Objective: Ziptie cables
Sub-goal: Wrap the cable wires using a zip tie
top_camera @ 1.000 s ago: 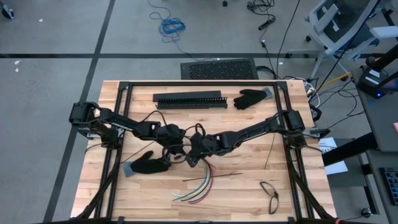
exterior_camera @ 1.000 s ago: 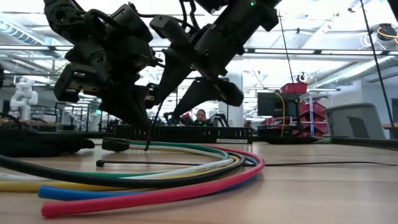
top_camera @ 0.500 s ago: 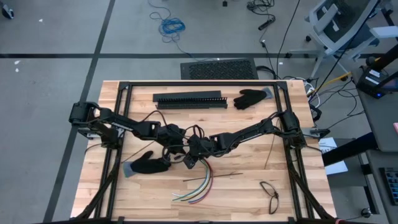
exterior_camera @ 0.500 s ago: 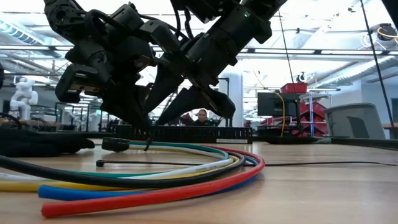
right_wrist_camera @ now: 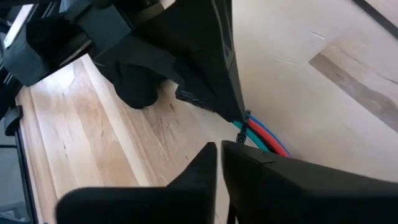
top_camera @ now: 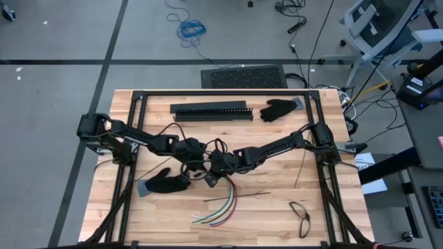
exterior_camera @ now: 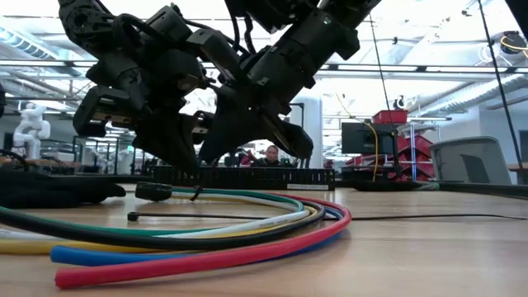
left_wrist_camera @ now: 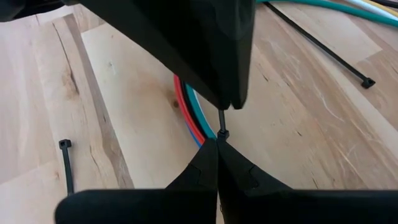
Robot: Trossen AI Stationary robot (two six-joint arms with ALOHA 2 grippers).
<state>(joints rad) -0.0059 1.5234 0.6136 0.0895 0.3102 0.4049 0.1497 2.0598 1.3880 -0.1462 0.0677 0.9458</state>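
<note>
Both grippers, left (left_wrist_camera: 217, 144) and right (right_wrist_camera: 219, 148), are pinched shut on one ziptie (left_wrist_camera: 221, 121) above the cables (exterior_camera: 247, 216), apparently for handover.

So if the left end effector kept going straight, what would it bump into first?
Probably the right end effector: its tip sits right ahead of the left end effector, a thin zip tie between them. Beyond lie the cables.

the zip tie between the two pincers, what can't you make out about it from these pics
- High view: the zip tie is too small, lost under the left pincer and right pincer.
- Low view: only a thin end shows; dark fingers hide the grip.
- Left wrist view: a short stub shows; the other arm covers the rest.
- Any view: whether it circles the cables cannot be told.
</note>
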